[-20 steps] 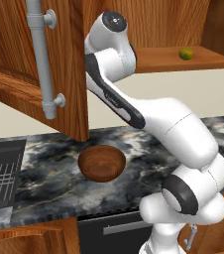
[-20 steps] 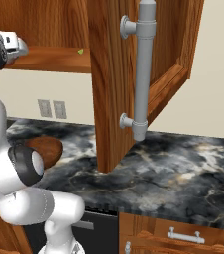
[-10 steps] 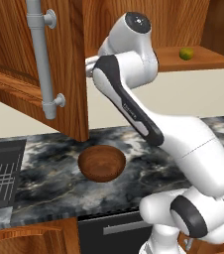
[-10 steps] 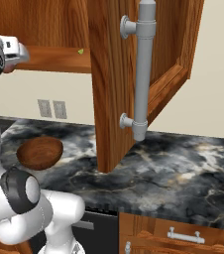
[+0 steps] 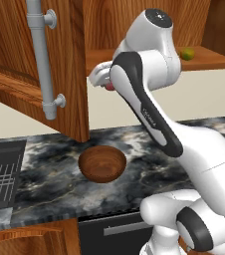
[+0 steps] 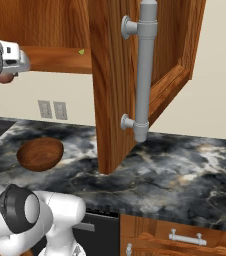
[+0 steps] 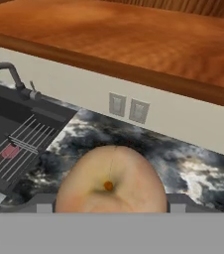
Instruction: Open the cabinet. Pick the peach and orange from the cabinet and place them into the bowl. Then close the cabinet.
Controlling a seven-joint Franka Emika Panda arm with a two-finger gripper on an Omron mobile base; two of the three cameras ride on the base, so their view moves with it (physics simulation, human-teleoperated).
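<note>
The reddish-pink peach (image 7: pixel 111 184) sits close up between my fingers in the hand view, with my gripper (image 5: pixel 104 80) shut on it. The hand hangs in front of the open cabinet (image 5: pixel 64 64), just below its shelf edge and above the counter. It appears again at the left edge of the right base view, gripper (image 6: pixel 11 64) with the peach (image 6: pixel 5 78) under it. The yellow-green orange (image 5: pixel 186 54) lies on the cabinet shelf to the right. Below my hand and slightly left, the dark-brown wooden bowl (image 5: pixel 102 163) stands empty on the counter; the same bowl (image 6: pixel 40 153) shows in the right base view.
Both cabinet doors stand open, each with a long grey bar handle (image 5: pixel 42 60); the right door (image 6: pixel 116 85) juts out over the marble counter (image 6: pixel 185 170). A sink with a wire rack (image 7: pixel 15 141) lies left. Wall outlets (image 7: pixel 128 108) sit behind the counter.
The arm's elbow has swung down and to the right. The hand with the peach has come slightly down and out from the shelf.
</note>
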